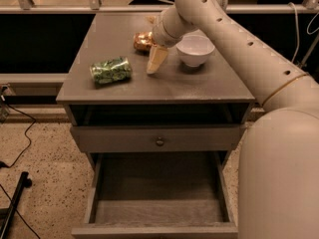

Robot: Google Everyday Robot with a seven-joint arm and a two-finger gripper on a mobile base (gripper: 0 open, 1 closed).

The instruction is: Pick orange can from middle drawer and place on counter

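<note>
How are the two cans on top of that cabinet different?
The orange can is shiny copper; the green can is leaf-patterned. The green can lies on its side front-left on the counter; the orange can sits farther back, beside the gripper. Both are small cans.

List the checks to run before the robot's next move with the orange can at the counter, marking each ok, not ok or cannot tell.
1. Orange can out of the middle drawer: ok, the drawer floor is bare.
2. Can well inside the edges of the counter: ok.
3. Can free of the gripper: cannot tell, the gripper sits right against it.
4. Green can clear of the gripper: ok, it lies apart, nearer the front left.
5. White bowl clear of the arm: cannot tell, the arm passes just above its rim.
</note>
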